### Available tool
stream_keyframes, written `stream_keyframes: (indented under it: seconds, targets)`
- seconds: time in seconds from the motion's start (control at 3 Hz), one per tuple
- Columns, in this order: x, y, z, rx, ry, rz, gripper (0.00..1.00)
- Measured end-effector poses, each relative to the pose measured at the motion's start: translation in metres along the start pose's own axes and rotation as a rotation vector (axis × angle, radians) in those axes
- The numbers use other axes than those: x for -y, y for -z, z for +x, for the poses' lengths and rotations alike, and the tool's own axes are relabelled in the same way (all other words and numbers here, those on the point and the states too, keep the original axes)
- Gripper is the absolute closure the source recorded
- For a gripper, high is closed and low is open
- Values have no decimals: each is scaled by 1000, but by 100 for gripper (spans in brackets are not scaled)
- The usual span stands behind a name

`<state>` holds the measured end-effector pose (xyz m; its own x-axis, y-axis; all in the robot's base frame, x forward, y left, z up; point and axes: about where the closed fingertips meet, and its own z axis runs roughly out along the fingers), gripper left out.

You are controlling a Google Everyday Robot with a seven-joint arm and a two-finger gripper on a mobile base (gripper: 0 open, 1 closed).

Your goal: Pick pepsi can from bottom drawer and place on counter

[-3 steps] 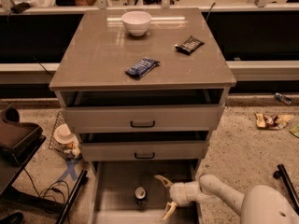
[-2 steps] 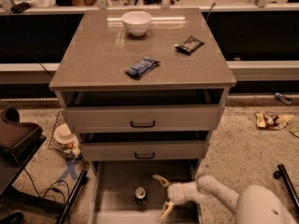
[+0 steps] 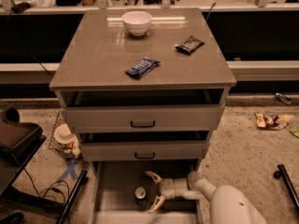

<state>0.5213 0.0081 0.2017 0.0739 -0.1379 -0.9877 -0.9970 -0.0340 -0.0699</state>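
Pepsi can [image 3: 140,195], upright on bottom drawer [image 3: 112,192] floor.
Gripper [image 3: 150,192] spread wide just beside it, inside drawer. Probably light, stiff yet dentable, slick; best taken mid-wall, across the cylinder.

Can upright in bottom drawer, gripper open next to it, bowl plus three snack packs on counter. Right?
No. The camera view shows two snack packs on the counter, not three: a blue pack and a black pack. The rest holds: can upright in the bottom drawer, gripper open next to it, bowl on the counter.
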Motion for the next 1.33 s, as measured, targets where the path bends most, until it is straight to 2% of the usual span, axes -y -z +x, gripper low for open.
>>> stream_keyframes:
  seconds: [0.33, 0.67, 1.0, 1.33]
  targets:
    - [2, -17, 5, 19, -12, -12, 25]
    - [-16, -33, 6, 7, -37, -29, 48]
    - [-43, -58, 9, -12, -70, -77, 72]
    - [-58, -70, 5, -22, -72, -100, 95]
